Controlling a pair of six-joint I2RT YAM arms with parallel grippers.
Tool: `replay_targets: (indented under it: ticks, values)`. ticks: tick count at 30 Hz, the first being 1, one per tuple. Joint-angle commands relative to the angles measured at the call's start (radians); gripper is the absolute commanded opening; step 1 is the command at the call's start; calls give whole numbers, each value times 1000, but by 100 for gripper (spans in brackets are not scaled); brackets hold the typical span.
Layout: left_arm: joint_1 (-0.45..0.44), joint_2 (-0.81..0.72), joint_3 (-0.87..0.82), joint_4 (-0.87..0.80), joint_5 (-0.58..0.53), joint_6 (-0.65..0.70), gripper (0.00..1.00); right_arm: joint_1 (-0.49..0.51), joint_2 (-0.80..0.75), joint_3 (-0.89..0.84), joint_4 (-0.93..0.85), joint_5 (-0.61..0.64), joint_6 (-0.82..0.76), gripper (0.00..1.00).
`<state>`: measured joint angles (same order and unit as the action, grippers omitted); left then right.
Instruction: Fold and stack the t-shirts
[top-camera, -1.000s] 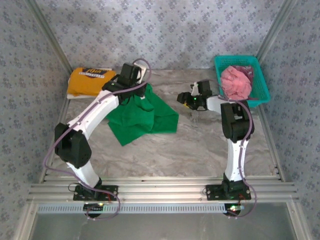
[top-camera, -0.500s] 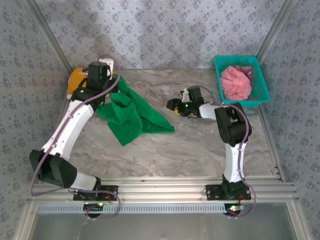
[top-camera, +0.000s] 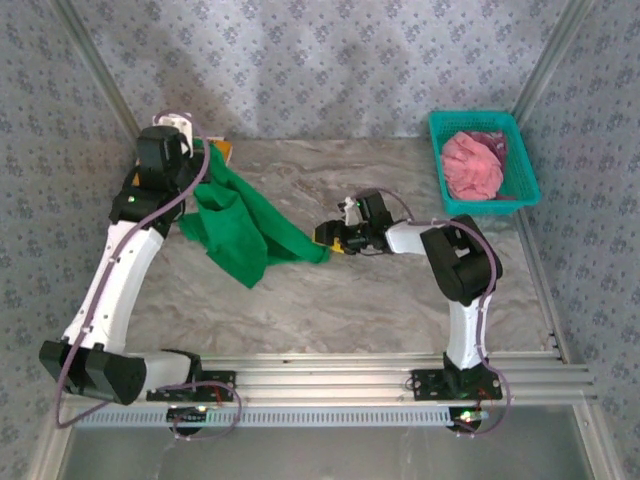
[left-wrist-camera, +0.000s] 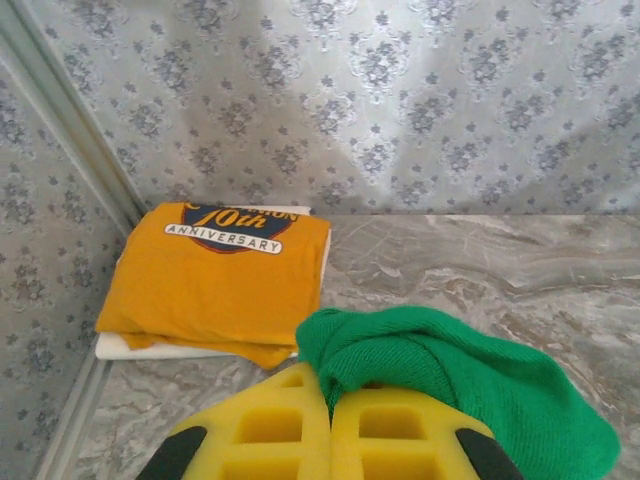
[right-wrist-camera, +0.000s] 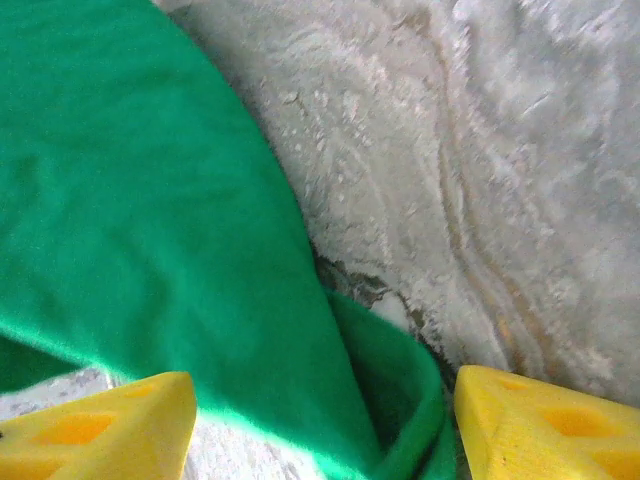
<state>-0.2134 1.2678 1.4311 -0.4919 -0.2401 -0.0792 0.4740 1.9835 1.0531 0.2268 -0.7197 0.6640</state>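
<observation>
Done so far: the yellow-orange t-shirt (left-wrist-camera: 215, 285) lay folded flat at the far left corner of the surface (top-camera: 380, 300), dark print face up. I judged it the start of the stack.
In hand: the green t-shirt (top-camera: 250, 225), unfolded and rumpled, left of centre on the surface.
Left to do: fold the green one and stack it. The pink t-shirt (top-camera: 472, 165) sat crumpled in the teal basket (top-camera: 524, 160) at the far right, not yet taken out. By my estimate about a third of the task was done.
Left gripper (left-wrist-camera: 330, 395): closed, pinching a bunch of green cloth and holding that end raised just beside the folded yellow-orange shirt.
Right gripper (right-wrist-camera: 325, 400): jaws apart, low over the surface, one finger on each side of the green shirt's near-right edge; not clamped on it.
Green shirt, long axis: diagonal, from the raised far-left end at the left gripper down to the near-right corner at the right gripper. Collar and sleeves could not be made out.
Yellow-orange shirt, orientation: printed end toward the far wall, long axis roughly left to right.
</observation>
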Motion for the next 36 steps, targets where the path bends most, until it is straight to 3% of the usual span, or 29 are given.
replay_targets:
  ticks: [1, 3, 6, 9, 12, 14, 18, 21, 27, 30, 33, 36]
  values:
    - [12, 2, -4, 49, 0, -10, 0, 55, 72, -93, -175, -94, 66, 70]
    - [12, -1, -21, 65, 17, -21, 0, 71, 98, -68, -150, -92, 86, 64]
    - [12, -24, -55, 80, 31, -32, 0, 104, 159, 8, -141, -73, 120, 46]
    - [14, -58, -94, 82, 26, -29, 0, 89, 180, 42, -129, -45, 152, 14]
    - [32, -66, -118, 90, 77, -49, 0, 9, 110, 67, -146, -23, 133, 6]
    - [61, -32, -108, 131, 194, -92, 0, -61, 39, 165, -275, -5, 43, 0]
    - [64, 141, 49, 211, 412, -137, 0, -190, -65, 394, -473, 16, -81, 0]
    - [48, 332, 302, 213, 561, -155, 0, -296, -135, 528, -520, 42, -87, 0]
    - [-3, 753, 1347, -218, 599, -15, 0, -478, -173, 874, -594, 52, -76, 0]
    - [35, 882, 1698, -325, 654, -44, 0, -501, -221, 947, -593, 57, -97, 0]
    - [49, 857, 1687, -445, 662, 20, 0, -511, -298, 899, -582, 62, -122, 0]
    - [43, 818, 1562, -567, 728, 83, 0, -512, -403, 714, -556, 53, -165, 0]
